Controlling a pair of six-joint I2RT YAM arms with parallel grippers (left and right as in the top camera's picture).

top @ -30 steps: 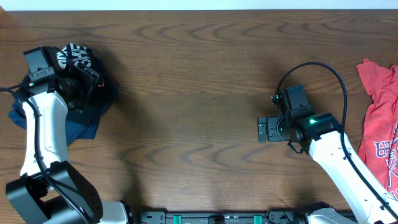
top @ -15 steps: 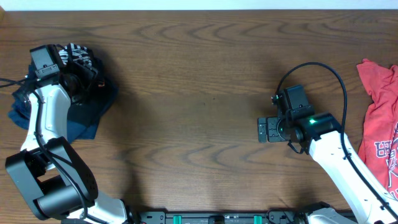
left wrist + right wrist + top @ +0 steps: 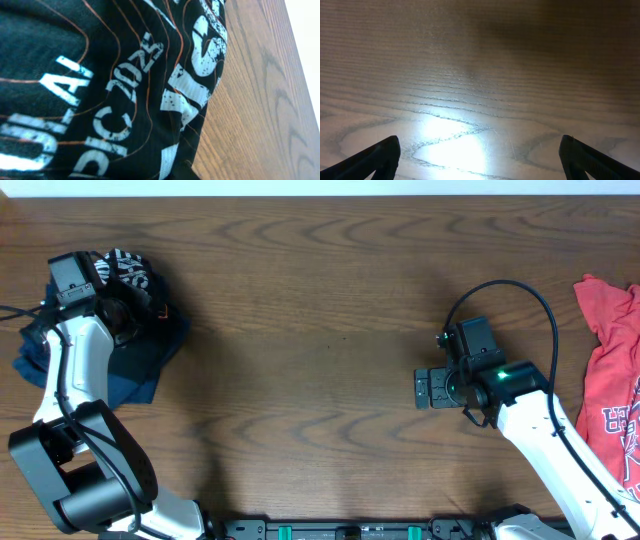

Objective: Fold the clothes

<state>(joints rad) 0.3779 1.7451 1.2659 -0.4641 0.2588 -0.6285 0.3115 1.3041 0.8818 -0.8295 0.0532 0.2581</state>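
The clothes lie bunched at the table's far left: a black jersey (image 3: 125, 268) with white print and thin orange lines. In the left wrist view the jersey (image 3: 100, 75) fills about the left two thirds of the frame, right up against the camera. My left gripper (image 3: 132, 312) is pressed into this pile and shut on the jersey fabric; only a dark fingertip (image 3: 184, 170) shows at the bottom edge. My right gripper (image 3: 428, 388) hovers over bare wood right of centre, open, with its two fingertips (image 3: 375, 160) far apart and nothing between them.
A dark blue garment (image 3: 140, 370) lies under and beside the jersey. A red T-shirt (image 3: 612, 380) with white print is spread at the right edge. The wooden table (image 3: 320, 310) runs between the two arms, and its far edge is close behind the pile.
My left arm has shifted slightly toward the far edge over the pile, and its gripper has closed on the jersey. The right arm has not moved.
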